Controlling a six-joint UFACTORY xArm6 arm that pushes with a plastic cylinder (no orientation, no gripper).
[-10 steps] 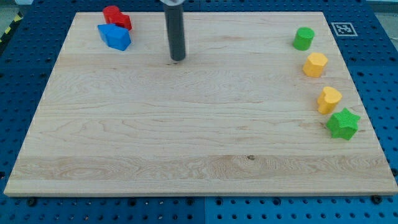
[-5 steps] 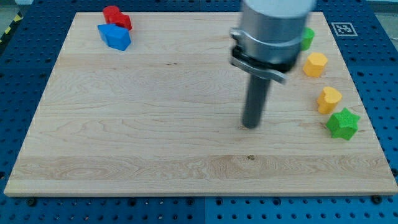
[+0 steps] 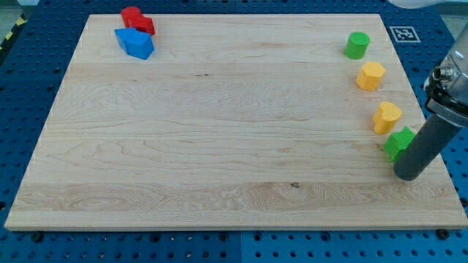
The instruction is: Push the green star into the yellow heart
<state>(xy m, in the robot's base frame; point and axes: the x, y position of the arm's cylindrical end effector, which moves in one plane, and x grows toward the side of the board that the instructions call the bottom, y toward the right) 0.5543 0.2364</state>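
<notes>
The green star (image 3: 397, 140) lies near the board's right edge, partly hidden by my rod. The yellow heart (image 3: 387, 116) sits just above it, close to or touching it. My tip (image 3: 406, 176) rests on the board directly below the green star, at its lower right side.
A yellow hexagon block (image 3: 370, 75) and a green cylinder (image 3: 357, 44) lie further up the right side. A blue block (image 3: 135, 42) and a red block (image 3: 137, 20) sit at the top left. The wooden board (image 3: 219, 146) ends just right of the star.
My rod swept from the board's top centre across to the lower right, ending just below the green star. No block has visibly moved.
</notes>
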